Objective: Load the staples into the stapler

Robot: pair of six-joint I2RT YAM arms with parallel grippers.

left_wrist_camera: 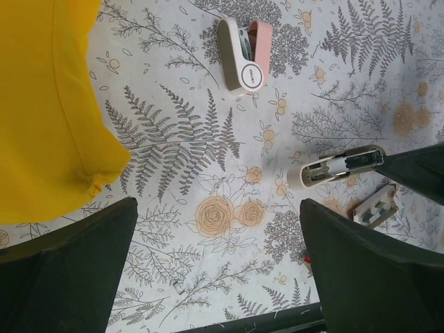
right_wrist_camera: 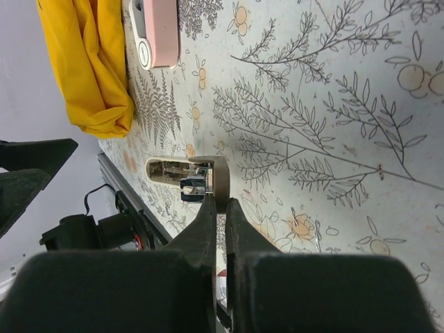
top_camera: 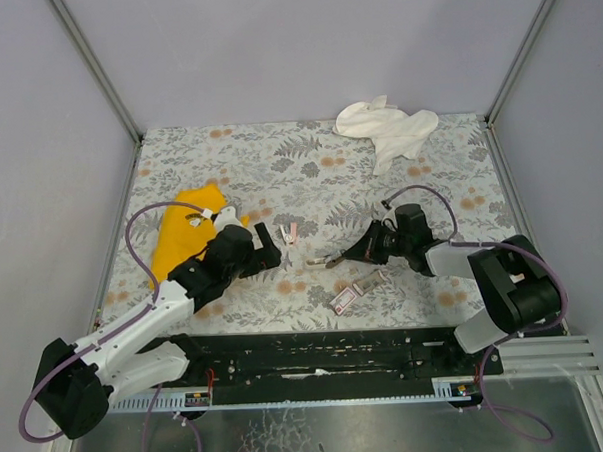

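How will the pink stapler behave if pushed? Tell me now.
The stapler looks small and plastic, so probably light: a push would likely slide or spin it. It lies on its side, flat-sided, so rolling seems unlikely. Its halves gape apart, so it may flex at the hinge when gripped.

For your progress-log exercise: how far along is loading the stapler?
Done: staple box appears slid open. In hand: right gripper, shut, tips at a pale beige open stapler; left gripper open, holding nothing. Left: pink stapler lies apart, no staples visibly loaded.
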